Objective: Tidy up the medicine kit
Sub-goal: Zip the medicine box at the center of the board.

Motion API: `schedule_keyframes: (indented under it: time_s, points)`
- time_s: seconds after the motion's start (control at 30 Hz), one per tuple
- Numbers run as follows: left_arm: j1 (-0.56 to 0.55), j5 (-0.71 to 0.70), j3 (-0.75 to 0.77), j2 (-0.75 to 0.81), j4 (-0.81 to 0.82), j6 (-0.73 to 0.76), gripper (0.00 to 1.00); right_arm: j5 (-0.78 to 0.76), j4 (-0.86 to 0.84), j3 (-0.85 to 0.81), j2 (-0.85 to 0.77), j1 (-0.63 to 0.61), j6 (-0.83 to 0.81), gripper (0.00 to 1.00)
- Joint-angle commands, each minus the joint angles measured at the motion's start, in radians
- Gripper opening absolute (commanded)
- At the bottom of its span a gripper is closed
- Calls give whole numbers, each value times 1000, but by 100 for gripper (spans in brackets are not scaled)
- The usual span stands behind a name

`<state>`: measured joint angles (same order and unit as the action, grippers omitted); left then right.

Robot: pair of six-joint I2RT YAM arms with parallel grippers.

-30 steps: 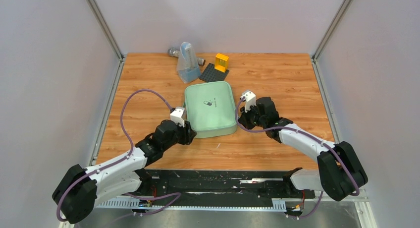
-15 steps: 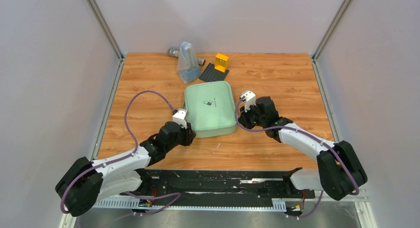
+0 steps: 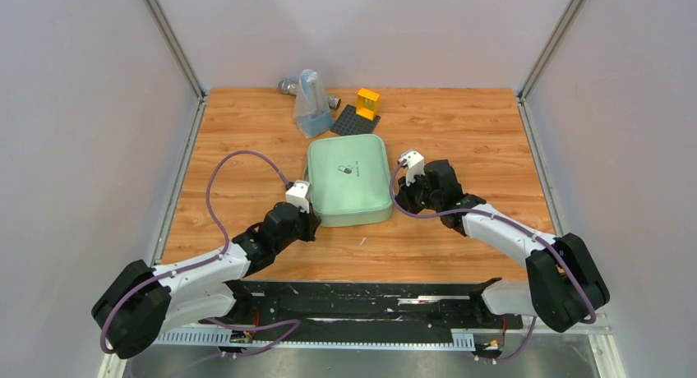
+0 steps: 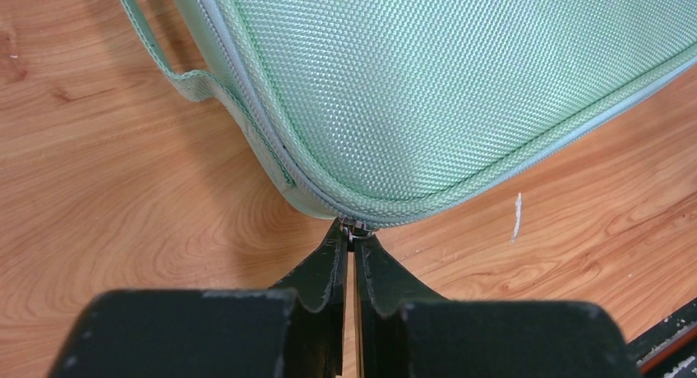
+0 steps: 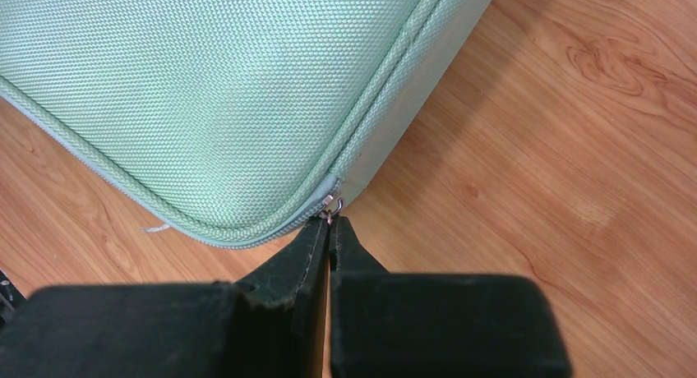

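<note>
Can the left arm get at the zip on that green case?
Looks like yes. The left gripper sits at the case's near corner, tips closed right on the small zip pull, with nothing in between.

On the table (image 3: 460, 131) we find the medicine kit (image 3: 348, 181) at centre. At its 12 o'clock lies the baseplate (image 3: 352, 122), with a block (image 3: 367, 103) standing on it. The pouch (image 3: 310, 104) stands at the kit's 11 o'clock. The left gripper (image 3: 312, 221) meets the kit's 7 o'clock corner, and the right gripper (image 3: 398, 200) its 4 o'clock corner.
</note>
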<state>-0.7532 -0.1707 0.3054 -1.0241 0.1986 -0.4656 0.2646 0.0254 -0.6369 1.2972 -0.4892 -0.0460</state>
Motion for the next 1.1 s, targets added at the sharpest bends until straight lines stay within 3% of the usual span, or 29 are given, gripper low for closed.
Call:
schedule_keyframes:
  time_s: [0.0, 0.2, 0.33, 0.37, 0.43, 0.73, 0.87, 0.97, 1.07]
  points:
    - [-5, -37, 19, 5, 59, 27, 2, 15, -30, -37, -13, 6, 20, 0]
    - [-5, -33, 31, -1, 56, 49, 0, 12, -30, -41, -11, 6, 13, 0]
    - [-5, -36, 24, 11, 47, 36, 9, 10, -29, -41, -10, 7, 9, 0]
    - [-5, -40, 17, 20, 49, 34, 18, 10, -29, -42, -9, 5, 10, 0]
    - [-5, -42, 10, 31, 49, 31, 23, 12, -29, -43, -9, 6, 10, 0]
    - [-5, -45, 20, 38, 56, 34, 28, 19, -29, -42, 0, 6, 13, 0]
    - [-5, -39, 29, 19, 62, 36, 21, 25, -30, -43, 0, 5, 15, 0]
    - [-5, -34, 30, 9, 64, 36, 2, 22, 3, -43, 0, 6, 14, 0]
    - [-5, -20, 38, 13, 60, 38, 0, 19, 22, -46, 0, 5, 6, 0]
